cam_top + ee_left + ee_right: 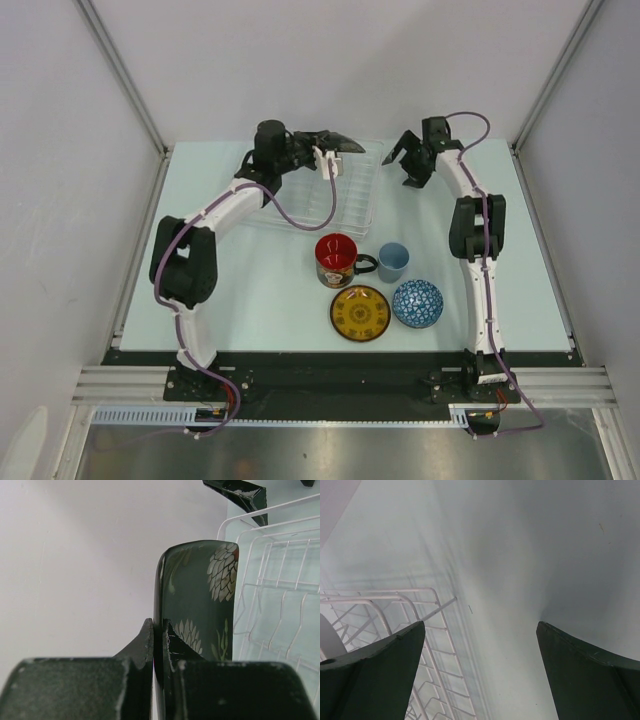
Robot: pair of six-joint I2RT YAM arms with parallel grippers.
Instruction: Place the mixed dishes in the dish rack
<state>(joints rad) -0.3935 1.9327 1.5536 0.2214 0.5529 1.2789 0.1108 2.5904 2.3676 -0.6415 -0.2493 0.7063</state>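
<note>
yellow saucer [360,313]: on the table nearest the arm bases, not loaded.
patterned bowl [417,303]: just beside the saucer on its right, not loaded.
red mug [336,260]: upright behind the saucer, not loaded.
light-blue cup [393,261]: just beside the mug's handle, not loaded.
dish rack [345,197]: further back; no dish seated in its slots, as far as i can see.
left gripper [157,635]: clamped on the black floral plate [195,590], held on edge by the rack's far end.
right gripper [480,625]: jaws wide, holding nothing, near the rack's far right corner.
progress: early, i judge; plate not yet placed, four dishes untouched.
</note>
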